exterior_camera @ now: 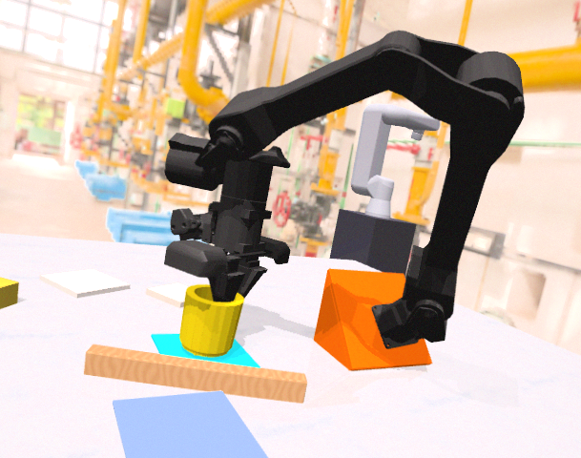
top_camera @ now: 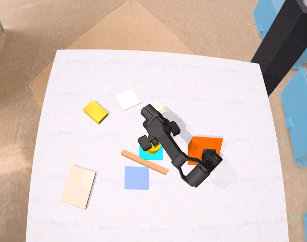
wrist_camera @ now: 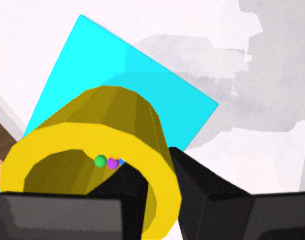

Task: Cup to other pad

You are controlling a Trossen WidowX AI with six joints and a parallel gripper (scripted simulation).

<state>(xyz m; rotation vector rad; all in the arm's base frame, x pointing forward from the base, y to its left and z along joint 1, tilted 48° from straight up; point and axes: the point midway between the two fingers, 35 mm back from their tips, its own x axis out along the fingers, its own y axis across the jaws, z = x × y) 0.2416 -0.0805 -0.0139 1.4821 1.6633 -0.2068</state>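
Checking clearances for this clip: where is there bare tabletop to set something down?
Between the yellow block and the beige slab, and right of the blue pad, toward the near edge. It is crowded around the yellow cup: tool, cyan pad, wooden bar.

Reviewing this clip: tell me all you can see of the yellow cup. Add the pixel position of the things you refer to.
The yellow cup (top_camera: 151,152) (exterior_camera: 210,327) (wrist_camera: 114,107) is a thick-walled, faceted, handleless round vessel, plastic-looking, mouth up and tilted slightly. The gripper (top_camera: 154,141) (exterior_camera: 234,296) (wrist_camera: 157,154) pinches its wall, one finger inside. Green, purple and blue marbles show inside. It is over the cyan pad; whether its base fully touches is unclear.
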